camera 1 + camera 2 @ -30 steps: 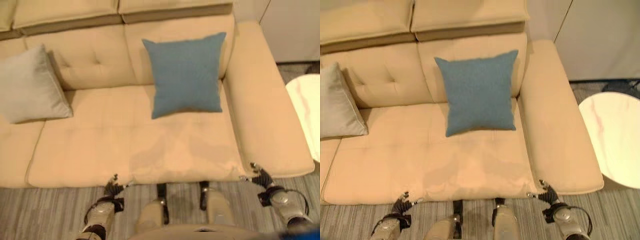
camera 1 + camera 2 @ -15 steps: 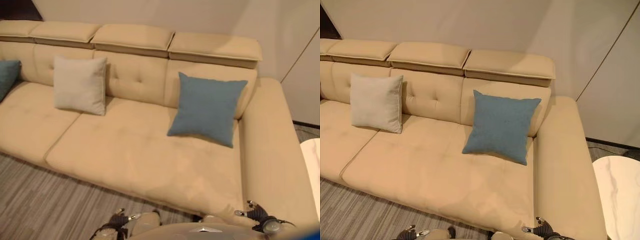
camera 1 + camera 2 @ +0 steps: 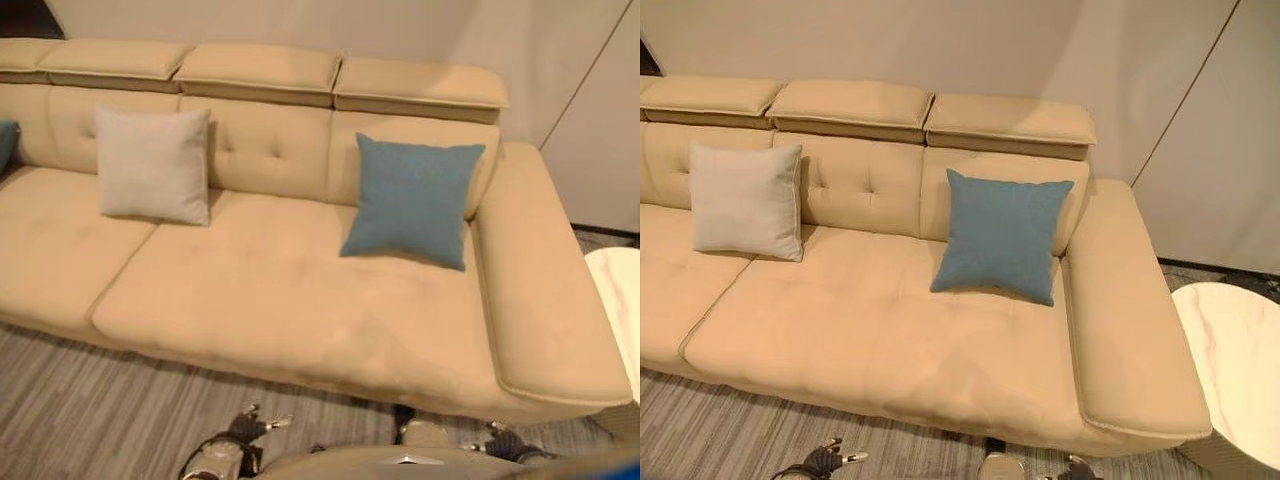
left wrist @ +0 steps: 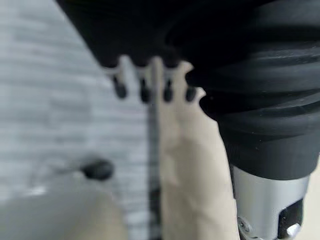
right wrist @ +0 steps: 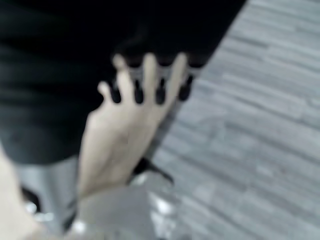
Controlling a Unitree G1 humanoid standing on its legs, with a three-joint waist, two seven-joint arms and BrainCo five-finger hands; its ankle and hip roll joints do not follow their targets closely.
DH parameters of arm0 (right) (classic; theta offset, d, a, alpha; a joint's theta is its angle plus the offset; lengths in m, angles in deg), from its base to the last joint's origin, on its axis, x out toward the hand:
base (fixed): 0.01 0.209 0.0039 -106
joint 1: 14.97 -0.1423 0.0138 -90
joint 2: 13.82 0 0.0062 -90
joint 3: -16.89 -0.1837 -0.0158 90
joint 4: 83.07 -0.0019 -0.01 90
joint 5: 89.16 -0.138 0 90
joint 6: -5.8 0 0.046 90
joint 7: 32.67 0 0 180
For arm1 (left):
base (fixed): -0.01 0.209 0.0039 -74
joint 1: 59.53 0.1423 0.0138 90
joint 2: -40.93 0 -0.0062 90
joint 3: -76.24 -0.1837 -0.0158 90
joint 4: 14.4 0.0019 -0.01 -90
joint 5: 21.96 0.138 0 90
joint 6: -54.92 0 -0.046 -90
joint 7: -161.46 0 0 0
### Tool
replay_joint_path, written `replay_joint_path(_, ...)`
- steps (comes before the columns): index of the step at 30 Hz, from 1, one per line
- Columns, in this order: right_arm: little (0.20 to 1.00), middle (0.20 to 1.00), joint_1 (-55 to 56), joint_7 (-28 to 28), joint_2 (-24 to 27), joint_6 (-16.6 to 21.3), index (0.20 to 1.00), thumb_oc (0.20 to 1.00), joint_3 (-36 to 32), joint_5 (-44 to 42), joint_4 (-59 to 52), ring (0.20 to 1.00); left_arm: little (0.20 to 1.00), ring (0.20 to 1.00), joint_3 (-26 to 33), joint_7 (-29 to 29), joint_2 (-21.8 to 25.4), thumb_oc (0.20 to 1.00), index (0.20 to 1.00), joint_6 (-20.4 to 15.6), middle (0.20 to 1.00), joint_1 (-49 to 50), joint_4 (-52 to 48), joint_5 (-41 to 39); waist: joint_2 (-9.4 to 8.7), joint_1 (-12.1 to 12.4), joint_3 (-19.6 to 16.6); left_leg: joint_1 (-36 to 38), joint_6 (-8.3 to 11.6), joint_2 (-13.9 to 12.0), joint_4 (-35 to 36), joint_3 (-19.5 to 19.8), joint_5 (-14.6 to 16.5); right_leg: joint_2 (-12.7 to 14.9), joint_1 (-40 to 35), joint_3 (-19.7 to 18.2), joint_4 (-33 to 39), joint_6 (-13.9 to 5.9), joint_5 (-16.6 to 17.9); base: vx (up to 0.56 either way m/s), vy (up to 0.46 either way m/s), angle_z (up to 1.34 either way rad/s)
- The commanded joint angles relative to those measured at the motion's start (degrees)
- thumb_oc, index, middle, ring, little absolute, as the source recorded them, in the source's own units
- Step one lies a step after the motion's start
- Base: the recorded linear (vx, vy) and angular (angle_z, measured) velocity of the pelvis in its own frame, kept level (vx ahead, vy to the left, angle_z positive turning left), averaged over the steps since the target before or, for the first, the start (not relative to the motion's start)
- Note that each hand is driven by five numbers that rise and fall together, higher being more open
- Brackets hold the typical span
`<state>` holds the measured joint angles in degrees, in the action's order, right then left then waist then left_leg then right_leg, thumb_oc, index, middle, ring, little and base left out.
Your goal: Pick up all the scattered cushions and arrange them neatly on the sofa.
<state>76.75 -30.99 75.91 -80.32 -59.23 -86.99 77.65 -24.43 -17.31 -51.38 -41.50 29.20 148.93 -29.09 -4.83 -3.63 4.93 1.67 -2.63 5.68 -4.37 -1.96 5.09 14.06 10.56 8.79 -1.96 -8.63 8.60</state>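
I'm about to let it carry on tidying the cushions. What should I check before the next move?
1. Blue cushion upright against sofa backrest: ok.
2. Beige cushion upright against backrest: ok.
3. Third cushion at the left edge, mostly cut off: cannot tell.
4. Left hand free, fingers relaxed, holding nothing: ok.
5. Right hand low at the frame edge, fingers open, holding nothing: ok.
6. Cushions left on the floor: none visible, ok.
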Motion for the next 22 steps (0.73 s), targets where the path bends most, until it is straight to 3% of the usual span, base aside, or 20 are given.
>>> replay_joint_path(1,1.000,1.000,-4.3,0.4,1.7,0.1,1.000,1.000,1.6,0.9,-1.4,1.000,1.000,1.000,2.4,0.2,1.0,1.000,1.000,-0.5,1.000,-1.7,-1.5,1.2,2.01,0.4,2.3,1.2,2.56,-2.5,0.4,4.5,0.4,-6.0,0.3,-4.9,-7.4,-1.77,-2.1,-0.22,0.100,0.03)
replay_joint_path(6,1.000,1.000,-3.2,-0.1,1.0,0.2,1.000,1.000,1.6,1.0,-0.6,1.000,1.000,1.000,2.7,0.2,1.2,1.000,1.000,-0.1,1.000,-1.1,-0.7,1.4,2.67,2.0,0.4,-0.4,2.09,-3.1,1.4,4.0,-1.4,-7.1,-3.7,-2.6,-13.9,-0.19,-7.0,-0.12,0.015,-0.04)
replay_joint_path(7,1.000,1.000,-3.0,0.0,0.9,0.4,1.000,1.000,1.2,0.8,-0.9,1.000,1.000,1.000,3.1,0.4,1.3,1.000,1.000,-0.4,1.000,-0.8,-0.8,1.0,1.94,3.4,-0.3,-0.5,3.18,-3.2,2.3,2.9,-2.1,-6.3,-7.5,0.9,-7.9,-0.51,-7.4,-0.11,-0.115,-0.08)
replay_joint_path(17,1.000,1.000,-2.1,0.4,1.2,0.5,1.000,1.000,1.0,-0.3,0.5,1.000,1.000,1.000,4.6,-0.2,0.1,1.000,1.000,-0.5,1.000,0.0,-0.6,-1.5,1.72,3.0,-3.6,1.9,4.64,-5.1,7.4,1.7,-4.7,-9.2,-14.1,0.1,5.2,0.00,-6.8,-0.02,-0.089,-0.11)
replay_joint_path(22,1.000,1.000,-1.8,0.6,1.3,0.5,1.000,1.000,1.1,0.1,1.1,1.000,1.000,1.000,4.2,-0.4,-0.4,1.000,1.000,-0.4,1.000,0.2,0.0,-0.6,1.97,2.8,-4.0,2.5,4.99,-5.4,8.5,1.6,-5.2,-9.5,-15.0,0.3,6.7,0.03,-6.5,-0.01,-0.025,0.00)
